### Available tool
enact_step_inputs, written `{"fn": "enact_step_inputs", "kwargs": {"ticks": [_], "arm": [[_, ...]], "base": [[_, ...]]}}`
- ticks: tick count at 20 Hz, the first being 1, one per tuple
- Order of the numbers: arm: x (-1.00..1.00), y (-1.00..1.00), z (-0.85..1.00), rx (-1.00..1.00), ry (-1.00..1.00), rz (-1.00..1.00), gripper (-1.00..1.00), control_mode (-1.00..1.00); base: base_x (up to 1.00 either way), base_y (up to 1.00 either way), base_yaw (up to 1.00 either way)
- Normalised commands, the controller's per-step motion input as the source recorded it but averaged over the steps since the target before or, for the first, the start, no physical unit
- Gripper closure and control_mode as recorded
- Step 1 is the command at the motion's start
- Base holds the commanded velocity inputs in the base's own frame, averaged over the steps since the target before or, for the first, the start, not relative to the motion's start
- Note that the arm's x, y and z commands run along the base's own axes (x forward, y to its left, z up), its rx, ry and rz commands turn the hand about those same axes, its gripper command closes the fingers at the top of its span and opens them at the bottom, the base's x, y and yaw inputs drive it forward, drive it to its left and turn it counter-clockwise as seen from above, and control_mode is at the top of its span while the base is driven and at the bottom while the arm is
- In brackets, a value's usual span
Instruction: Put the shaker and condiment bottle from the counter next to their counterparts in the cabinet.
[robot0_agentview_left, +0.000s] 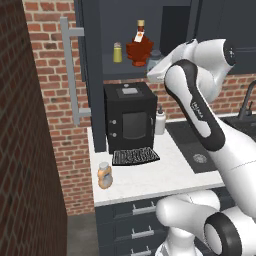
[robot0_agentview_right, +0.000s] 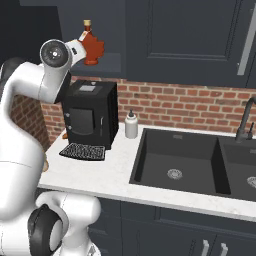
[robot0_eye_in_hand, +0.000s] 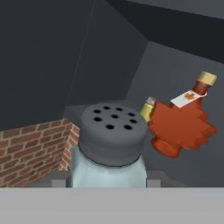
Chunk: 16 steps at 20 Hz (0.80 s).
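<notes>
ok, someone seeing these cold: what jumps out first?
Probably the white arm reaching up into the open cabinet, the shaker sitting between its fingers in the hand view. Next, the red maple-leaf bottle on the cabinet shelf, with the yellow-green shaker beside it. Last, the orange-tan condiment bottle alone near the counter's front left edge, ahead of the black coffee machine.
</notes>
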Motion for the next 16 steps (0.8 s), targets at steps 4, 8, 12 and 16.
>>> {"fn": "enact_step_inputs", "kwargs": {"ticks": [4, 8, 12, 16], "arm": [[0.21, 0.13, 0.19, 0.0, -0.01, 0.0, 1.0, -1.0], [0.16, 0.25, 0.04, 0.0, -0.04, 0.0, 1.0, -1.0], [0.09, 0.28, 0.0, 0.0, -0.06, 0.0, 1.0, -1.0], [0.0, 0.14, 0.0, 0.0, -0.06, 0.0, 1.0, -1.0]], "base": [[0.0, 0.0, 0.0], [0.0, 0.0, 0.0], [0.0, 0.0, 0.0], [0.0, 0.0, 0.0]]}}
